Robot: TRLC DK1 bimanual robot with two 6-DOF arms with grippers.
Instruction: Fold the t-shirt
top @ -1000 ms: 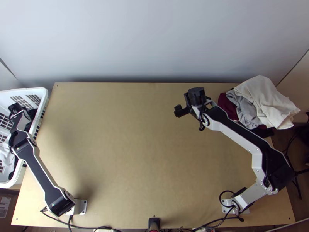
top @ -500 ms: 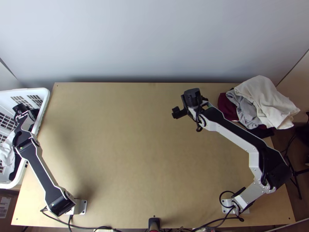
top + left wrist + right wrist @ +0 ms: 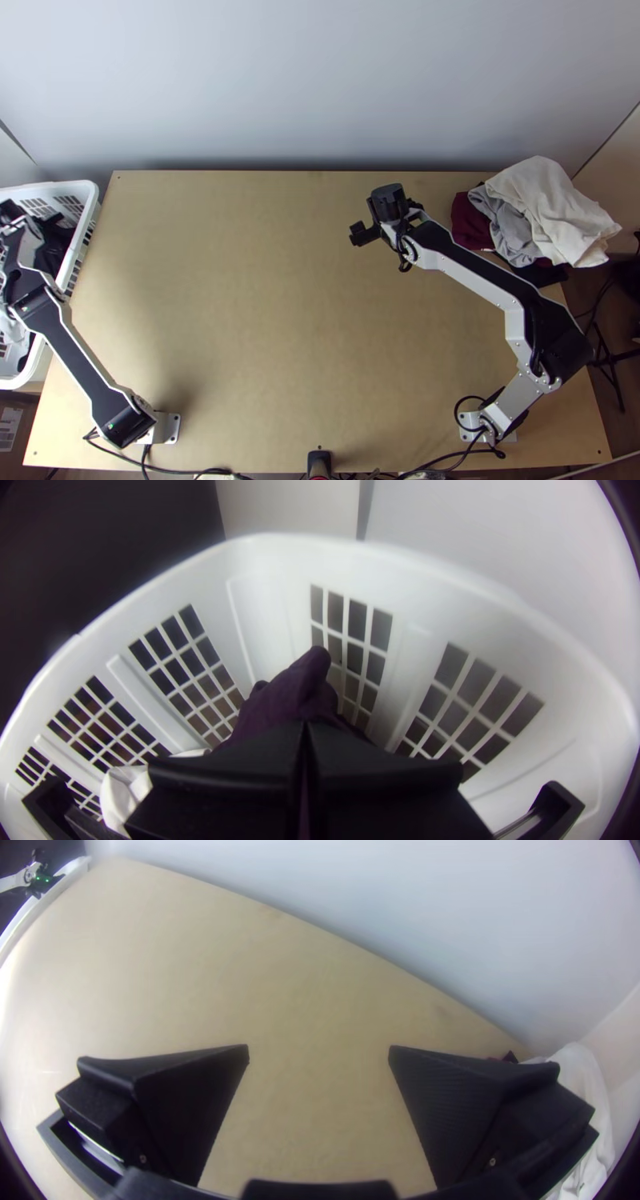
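Observation:
In the top view my left gripper [image 3: 11,213] is over the white basket at the left, beside dark cloth [image 3: 53,244]. The left wrist view has my left gripper [image 3: 305,730] with its two fingers together on a bunched dark purple cloth [image 3: 287,697], part of which sticks up beyond the fingertips. My right gripper [image 3: 384,216] hangs over the table's far half, right of the middle. Seen from its own wrist, the right gripper [image 3: 319,1053] has its fingers wide apart, with bare tabletop between them. No t-shirt lies spread on the table.
The white basket [image 3: 86,228] stands against the table's left edge and also holds white cloth [image 3: 120,793]. At the far right corner is a pile with cream cloth [image 3: 552,204], grey cloth [image 3: 510,228] and maroon cloth [image 3: 470,222]. A wall rises behind the table [image 3: 264,304].
My left gripper has risen over the basket, and more dark cloth shows beside it. The right gripper has shifted slightly left.

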